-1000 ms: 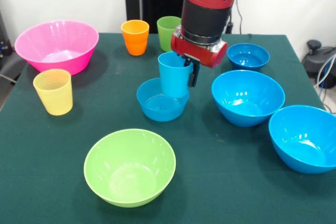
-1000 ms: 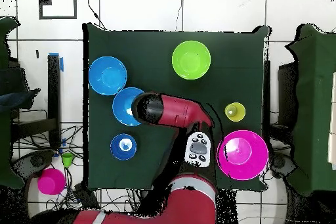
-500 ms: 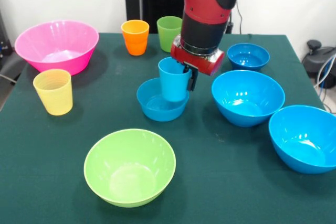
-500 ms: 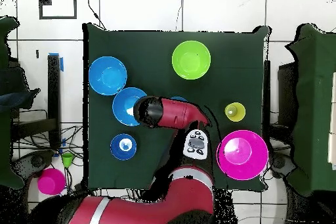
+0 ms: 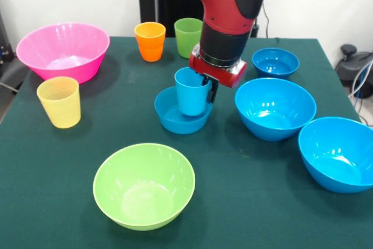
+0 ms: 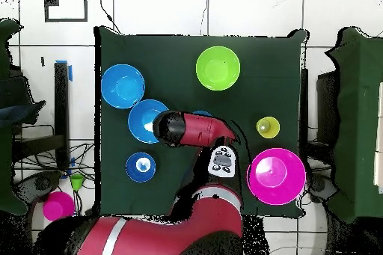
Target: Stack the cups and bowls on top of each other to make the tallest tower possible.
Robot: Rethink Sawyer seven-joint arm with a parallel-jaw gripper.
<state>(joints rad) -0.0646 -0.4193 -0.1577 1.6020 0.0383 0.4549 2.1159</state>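
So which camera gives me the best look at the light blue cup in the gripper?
The front view. There the light blue cup shows whole, upright, held by the gripper in the small blue bowl. The overhead view hides the cup under the red arm; only a sliver of blue shows beside it.

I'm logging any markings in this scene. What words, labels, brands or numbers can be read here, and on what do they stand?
None can be read.
The cups and bowls, such as the light blue cup held over the small blue bowl, are plain.
The red arm shows no lettering.
The arm's white button panel bears marks too small to read.
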